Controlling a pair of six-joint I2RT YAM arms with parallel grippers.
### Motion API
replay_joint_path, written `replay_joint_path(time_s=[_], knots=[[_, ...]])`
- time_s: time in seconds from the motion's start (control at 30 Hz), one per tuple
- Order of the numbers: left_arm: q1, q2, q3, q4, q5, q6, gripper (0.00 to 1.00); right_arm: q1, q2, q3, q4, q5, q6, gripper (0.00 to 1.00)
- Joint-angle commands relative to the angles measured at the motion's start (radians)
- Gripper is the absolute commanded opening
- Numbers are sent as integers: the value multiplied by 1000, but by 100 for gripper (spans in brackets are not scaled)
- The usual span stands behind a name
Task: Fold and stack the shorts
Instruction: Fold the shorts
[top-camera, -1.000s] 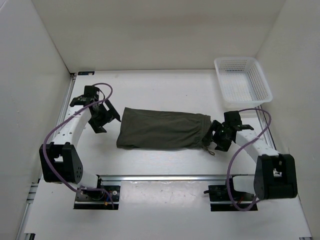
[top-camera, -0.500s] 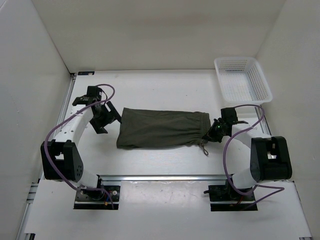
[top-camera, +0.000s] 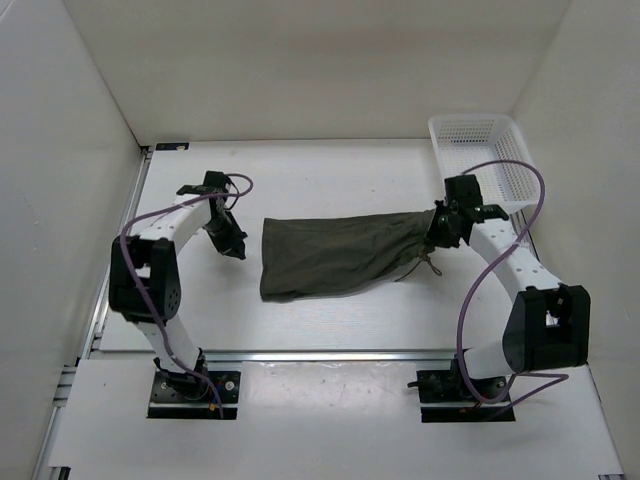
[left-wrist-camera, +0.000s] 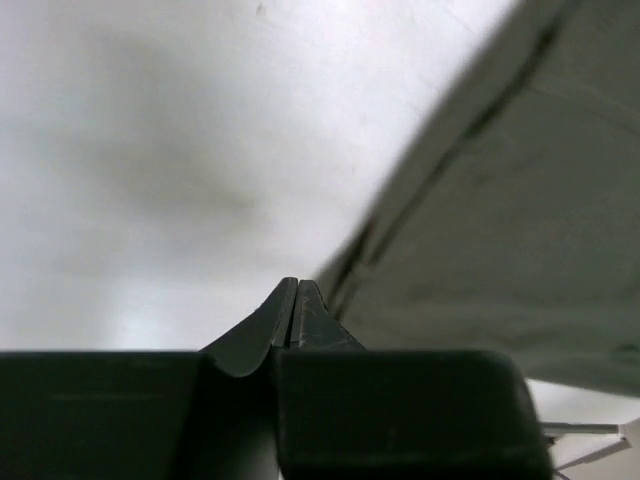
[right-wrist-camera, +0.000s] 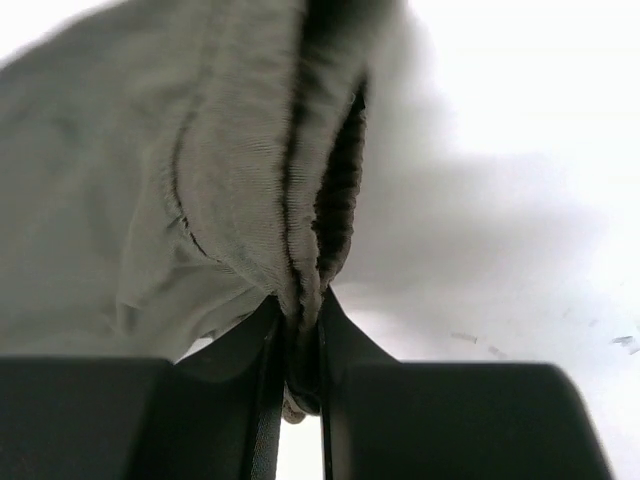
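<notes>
The dark olive shorts (top-camera: 340, 255) lie slanted across the middle of the table, with the waistband end raised at the right. My right gripper (top-camera: 438, 228) is shut on the gathered waistband (right-wrist-camera: 318, 200), whose fabric is pinched between the fingers (right-wrist-camera: 345, 335). The tan drawstring (top-camera: 428, 262) dangles under that end. My left gripper (top-camera: 236, 248) sits just left of the shorts' leg end, shut with nothing between its fingertips (left-wrist-camera: 310, 315). In the left wrist view the shorts' hem (left-wrist-camera: 520, 230) runs past on the right, apart from the jaws.
A white mesh basket (top-camera: 486, 165) stands at the back right corner, just behind my right arm. White walls enclose the table on the left, back and right. A metal rail (top-camera: 330, 354) runs along the near edge.
My right gripper shut on the waistband and pulled it up and toward the back right, so the shorts shifted right and slanted. My left gripper shut on nothing and moved slightly right.
</notes>
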Motion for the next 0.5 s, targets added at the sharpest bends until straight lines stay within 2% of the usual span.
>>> replay_joint_path(time_s=[0.0, 0.17, 0.47], knots=[[-4, 84, 72, 42, -40, -1, 10, 43, 9, 136, -79, 125, -76, 0], [-13, 162, 132, 42, -40, -1, 10, 134, 64, 246, -125, 199, -85, 0], [-55, 257, 179, 52, 3, 8, 10, 186, 105, 290, -134, 231, -85, 0]])
